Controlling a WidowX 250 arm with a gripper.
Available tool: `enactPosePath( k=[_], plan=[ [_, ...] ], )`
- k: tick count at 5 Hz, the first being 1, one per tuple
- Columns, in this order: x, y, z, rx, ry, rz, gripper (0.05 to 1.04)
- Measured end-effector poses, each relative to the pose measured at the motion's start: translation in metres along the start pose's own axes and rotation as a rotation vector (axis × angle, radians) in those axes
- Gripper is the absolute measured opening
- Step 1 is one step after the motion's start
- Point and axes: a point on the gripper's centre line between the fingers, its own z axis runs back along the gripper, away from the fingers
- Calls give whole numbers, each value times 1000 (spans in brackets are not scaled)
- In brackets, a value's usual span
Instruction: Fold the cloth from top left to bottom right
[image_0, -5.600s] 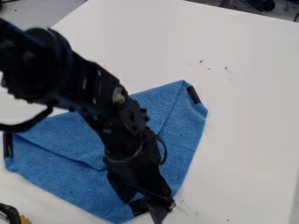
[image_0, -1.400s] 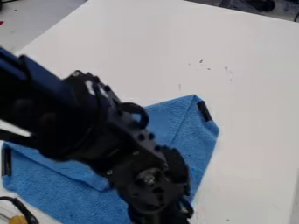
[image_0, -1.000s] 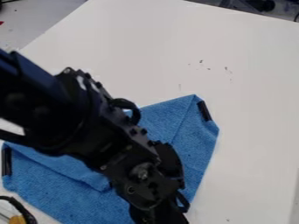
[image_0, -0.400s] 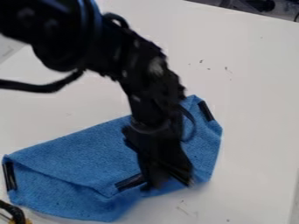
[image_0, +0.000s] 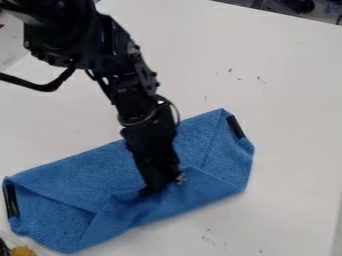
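My jaws pinch the blue cloth (image_0: 80, 175), its near flap (image_0: 204, 187) folded inward; I judge the diagonal fold partly made, with release and flattening left.

1. The arm (image_0: 123, 65) is cased in black, bulkier far above the tool (image_0: 157, 186).
2. A thick black cable (image_0: 45, 87) is slung there; a thin loop (image_0: 176, 111) is fitted just above the tool.

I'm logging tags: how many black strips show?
2: a strip at the left end of the cloth, another near its upper right corner. Folds or the gripper may hide others.
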Motion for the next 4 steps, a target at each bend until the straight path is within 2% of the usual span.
enactPosePath(
  k=[1,2,4],
  plan=[
    [4,10,-4,-21,8,-32,97],
    [7,14,-7,-5,-23,-53,272],
    [9,27,4,104,-31,-98,854]
  ],
)
